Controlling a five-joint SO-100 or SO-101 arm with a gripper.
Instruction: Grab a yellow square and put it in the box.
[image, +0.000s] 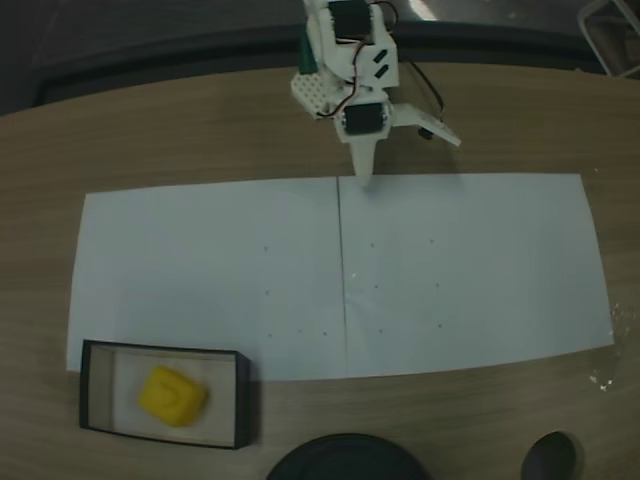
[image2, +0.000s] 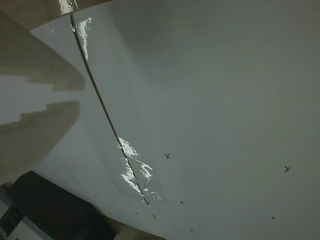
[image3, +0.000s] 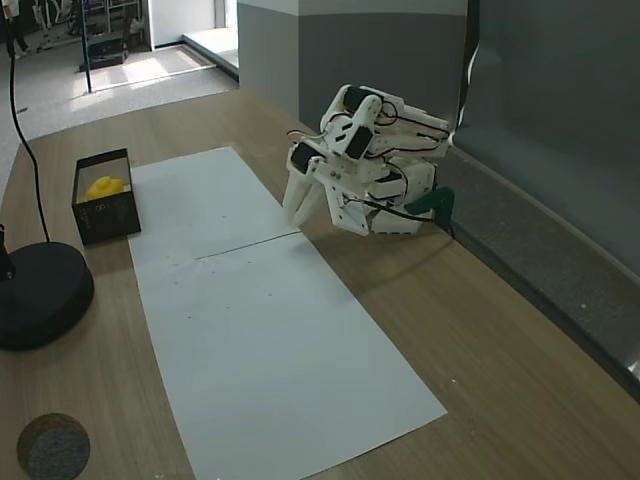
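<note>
The yellow square (image: 172, 395) lies inside the box (image: 243, 400), a shallow black-walled tray at the paper's lower left corner in a fixed view. In the other fixed view the same yellow square (image3: 104, 187) peeks over the wall of the box (image3: 105, 220) at the far left. My gripper (image: 410, 158) is folded back near the arm's base at the paper's far edge, far from the box. It is shut with nothing between its fingers. The gripper (image3: 308, 212) points down at the paper's edge. In the wrist view both fingers (image2: 40, 135) enter from the left.
Two white paper sheets (image: 450, 270) cover the wooden table, joined by a seam (image2: 107, 115). A round black base (image: 350, 460) and a small dark disc (image: 550, 458) sit at the table's near edge. A black straight-edged shape (image2: 50, 210) fills the wrist view's lower left corner.
</note>
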